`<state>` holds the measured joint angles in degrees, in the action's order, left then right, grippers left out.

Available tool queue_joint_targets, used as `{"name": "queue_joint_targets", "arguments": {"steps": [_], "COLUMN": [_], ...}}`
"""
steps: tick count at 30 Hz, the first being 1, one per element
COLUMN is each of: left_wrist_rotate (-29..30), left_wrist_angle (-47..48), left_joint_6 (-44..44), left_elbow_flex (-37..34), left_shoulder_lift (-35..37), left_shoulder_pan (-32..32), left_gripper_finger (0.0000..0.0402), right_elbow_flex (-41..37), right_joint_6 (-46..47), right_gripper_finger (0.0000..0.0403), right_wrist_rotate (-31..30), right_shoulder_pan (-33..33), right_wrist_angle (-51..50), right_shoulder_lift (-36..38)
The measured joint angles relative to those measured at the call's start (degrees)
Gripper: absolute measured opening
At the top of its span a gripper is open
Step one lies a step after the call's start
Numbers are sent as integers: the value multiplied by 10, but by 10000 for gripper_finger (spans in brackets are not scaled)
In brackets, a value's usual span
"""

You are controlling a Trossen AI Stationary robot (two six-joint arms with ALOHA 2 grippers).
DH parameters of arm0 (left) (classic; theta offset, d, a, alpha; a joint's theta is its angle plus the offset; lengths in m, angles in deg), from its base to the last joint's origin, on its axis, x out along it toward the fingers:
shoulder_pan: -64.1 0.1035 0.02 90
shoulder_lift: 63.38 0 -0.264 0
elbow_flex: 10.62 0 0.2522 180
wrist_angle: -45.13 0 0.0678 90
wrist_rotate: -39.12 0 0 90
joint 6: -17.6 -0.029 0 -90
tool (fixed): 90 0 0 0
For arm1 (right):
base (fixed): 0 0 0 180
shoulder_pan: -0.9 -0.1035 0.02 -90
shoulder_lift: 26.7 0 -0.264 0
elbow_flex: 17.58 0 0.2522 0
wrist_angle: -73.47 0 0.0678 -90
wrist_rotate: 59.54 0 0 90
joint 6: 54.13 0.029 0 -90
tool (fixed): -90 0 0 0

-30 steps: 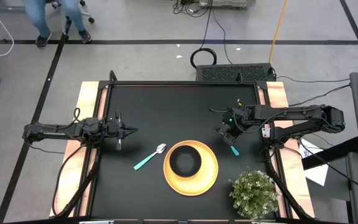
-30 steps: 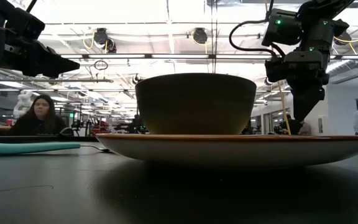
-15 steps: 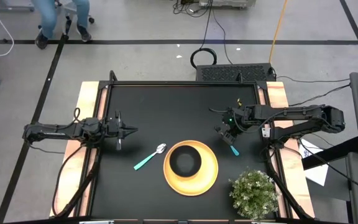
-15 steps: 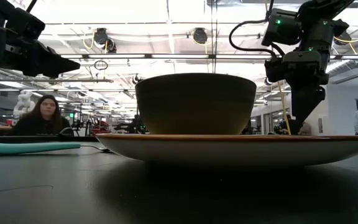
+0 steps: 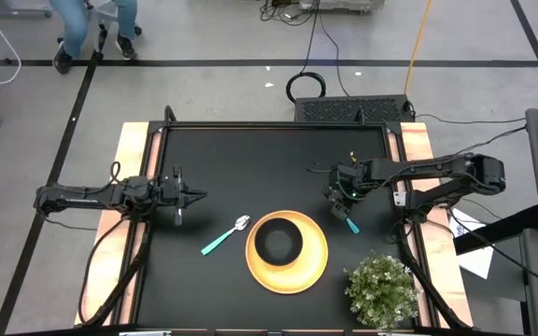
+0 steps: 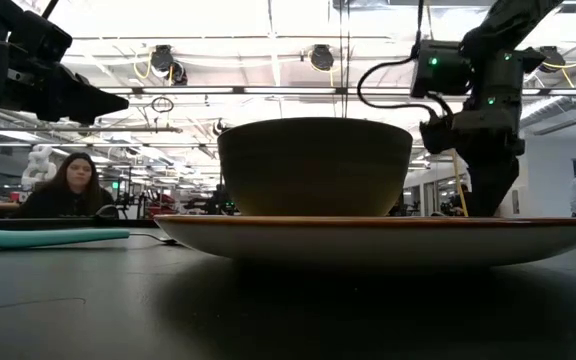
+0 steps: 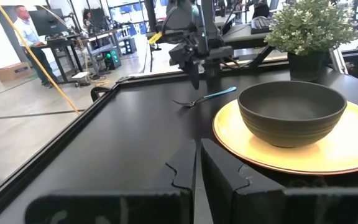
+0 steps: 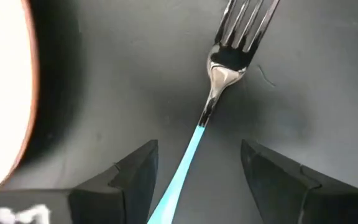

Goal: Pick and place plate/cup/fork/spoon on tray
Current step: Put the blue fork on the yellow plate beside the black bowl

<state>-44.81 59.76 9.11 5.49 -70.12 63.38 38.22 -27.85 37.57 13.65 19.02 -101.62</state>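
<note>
The fork (image 8: pixel 213 93) lies flat on the black table, right of the tray (image 5: pixel 318 252), with its teal handle (image 5: pixel 350 224) toward the near edge. My right gripper (image 8: pixel 197 180) hangs open just above it, pointing steeply down, one finger on each side of the handle and not touching it. The dark cup (image 5: pixel 278 245) stands on the yellow tray. The teal-handled spoon (image 5: pixel 224 238) lies left of the tray. My left gripper (image 5: pixel 194 196) waits shut and level at the table's left side.
A potted plant (image 5: pixel 381 289) stands at the near right corner, close in front of the fork. The table has wooden side rails (image 5: pixel 134 140). In the low view the tray (image 6: pixel 378 235) and cup (image 6: pixel 315 165) fill the foreground. People sit in the room beyond.
My right gripper has come down toward the fork and shifted a little toward the table's left edge. The fork, spoon, cup and tray lie as before.
</note>
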Motion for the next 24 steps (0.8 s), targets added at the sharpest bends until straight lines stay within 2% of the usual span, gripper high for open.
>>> {"name": "queue_joint_targets", "arguments": {"steps": [6,24], "left_wrist_rotate": [0,-1], "left_wrist_angle": [-1,2], "left_joint_6": [0,0], "left_elbow_flex": [0,0], "left_shoulder_lift": [0,0], "left_shoulder_pan": [0,0], "left_gripper_finger": [31,31], "right_elbow_flex": [0,0], "right_joint_6": [-6,-19], "right_gripper_finger": [219,217], "right_wrist_rotate": [3,3], "right_shoulder_pan": [8,19], "right_wrist_angle": [13,32], "right_shoulder_lift": [-25,-26]}}
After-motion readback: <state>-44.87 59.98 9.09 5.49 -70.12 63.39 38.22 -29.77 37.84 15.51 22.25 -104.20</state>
